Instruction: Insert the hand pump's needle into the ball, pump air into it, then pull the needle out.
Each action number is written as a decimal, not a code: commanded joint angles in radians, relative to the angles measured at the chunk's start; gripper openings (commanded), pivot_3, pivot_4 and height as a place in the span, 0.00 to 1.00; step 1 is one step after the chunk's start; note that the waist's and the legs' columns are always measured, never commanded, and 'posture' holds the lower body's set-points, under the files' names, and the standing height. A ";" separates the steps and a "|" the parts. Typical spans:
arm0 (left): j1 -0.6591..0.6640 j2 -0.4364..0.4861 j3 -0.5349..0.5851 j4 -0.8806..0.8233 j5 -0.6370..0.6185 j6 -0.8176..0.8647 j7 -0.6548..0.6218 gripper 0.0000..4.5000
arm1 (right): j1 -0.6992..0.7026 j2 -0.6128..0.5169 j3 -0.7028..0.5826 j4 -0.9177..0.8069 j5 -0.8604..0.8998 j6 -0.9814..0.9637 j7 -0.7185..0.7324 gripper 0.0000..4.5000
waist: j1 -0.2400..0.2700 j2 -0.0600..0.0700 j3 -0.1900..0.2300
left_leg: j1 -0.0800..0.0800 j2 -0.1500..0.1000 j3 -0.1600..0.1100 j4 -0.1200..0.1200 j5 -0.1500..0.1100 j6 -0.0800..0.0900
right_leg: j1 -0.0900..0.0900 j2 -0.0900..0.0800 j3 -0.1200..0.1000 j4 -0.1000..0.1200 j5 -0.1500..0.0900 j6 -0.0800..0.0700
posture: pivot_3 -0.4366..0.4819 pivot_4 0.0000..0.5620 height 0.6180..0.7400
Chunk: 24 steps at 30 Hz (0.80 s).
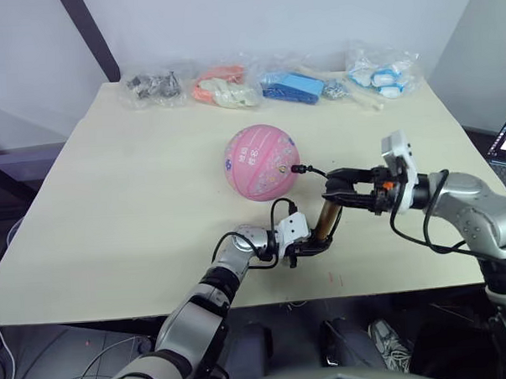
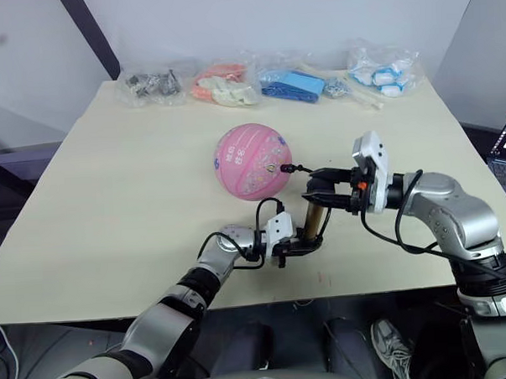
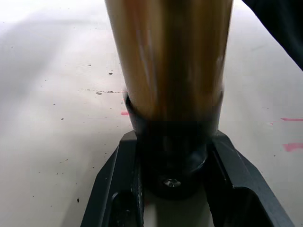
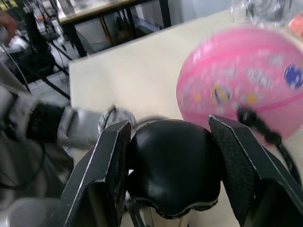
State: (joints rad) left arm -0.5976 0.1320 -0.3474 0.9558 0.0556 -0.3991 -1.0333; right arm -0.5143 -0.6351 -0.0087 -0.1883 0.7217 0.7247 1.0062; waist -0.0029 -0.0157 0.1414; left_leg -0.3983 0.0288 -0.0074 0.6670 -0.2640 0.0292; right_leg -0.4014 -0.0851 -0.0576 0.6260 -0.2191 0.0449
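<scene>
Ball (image 1: pixel 261 161) mid-table, round; needle (image 1: pixel 299 167) fitting seated at valve on its right side, hose looping to hand pump (image 1: pixel 326 221). Pump upright just beside ball. Left gripper (image 1: pixel 304 248) clamps black base, likely bracing it. Right gripper (image 1: pixel 340 191) closed on top handle, placed for pumping strokes. Bags along far edge.

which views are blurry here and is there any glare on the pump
Right wrist view: the ball and its prints are smeared, the pump's black handle sharper. Left wrist view: the hand pump barrel is soft, with pale streaks of reflected light. Left eye view: the table is evenly lit, with soft shadows.
</scene>
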 commanded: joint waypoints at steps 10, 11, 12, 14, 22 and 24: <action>0.054 0.038 -0.028 0.102 0.068 0.062 0.010 0.25 | -0.246 -0.099 -0.183 0.030 0.188 0.130 -0.006 0.46 | 0.000 0.000 0.005 | -0.001 0.000 0.000 0.000 0.000 0.000 | -0.001 0.000 0.000 0.000 0.000 0.001 | 0.48 0.27 1.00; 0.055 0.038 -0.028 0.101 0.068 0.062 0.010 0.25 | -0.254 -0.103 -0.186 0.036 0.190 0.132 -0.007 0.46 | 0.001 0.000 0.006 | -0.001 0.000 0.000 0.000 0.000 0.000 | -0.001 0.000 0.000 0.000 0.000 0.001 | 0.48 0.27 1.00; 0.057 0.037 -0.028 0.100 0.068 0.062 0.010 0.25 | -0.260 -0.108 -0.187 0.039 0.190 0.132 -0.007 0.46 | 0.001 0.000 0.005 | -0.001 -0.001 0.000 0.000 0.000 0.000 | -0.001 -0.001 0.000 0.000 0.000 0.001 | 0.48 0.27 1.00; 0.059 0.038 -0.027 0.100 0.068 0.062 0.011 0.25 | -0.264 -0.120 -0.182 0.040 0.181 0.123 -0.001 0.46 | 0.001 0.000 0.006 | -0.001 -0.001 0.001 0.000 0.000 0.000 | -0.001 -0.001 0.000 0.000 0.000 0.001 | 0.48 0.27 1.00; 0.060 0.043 -0.028 0.102 0.071 0.060 0.013 0.25 | -0.250 -0.090 -0.178 0.023 0.199 0.115 -0.035 0.46 | 0.000 0.000 0.006 | -0.001 -0.001 0.000 0.000 0.000 0.000 | -0.001 -0.001 0.000 0.000 0.000 0.001 | 0.48 0.27 1.00; 0.057 0.041 -0.028 0.103 0.072 0.060 0.014 0.25 | -0.202 -0.080 -0.146 -0.002 0.179 0.106 -0.028 0.46 | 0.001 0.000 0.006 | -0.001 -0.001 0.000 0.000 0.000 0.000 | -0.001 -0.001 0.000 0.000 0.000 0.001 | 0.48 0.27 1.00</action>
State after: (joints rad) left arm -0.6016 0.1300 -0.3456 0.9560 0.0541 -0.3991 -1.0364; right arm -0.7332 -0.7145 -0.1287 -0.1518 0.9109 0.8623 0.9867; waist -0.0024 -0.0156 0.1470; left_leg -0.3993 0.0280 -0.0073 0.6673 -0.2639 0.0293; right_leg -0.4024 -0.0857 -0.0573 0.6261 -0.2190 0.0463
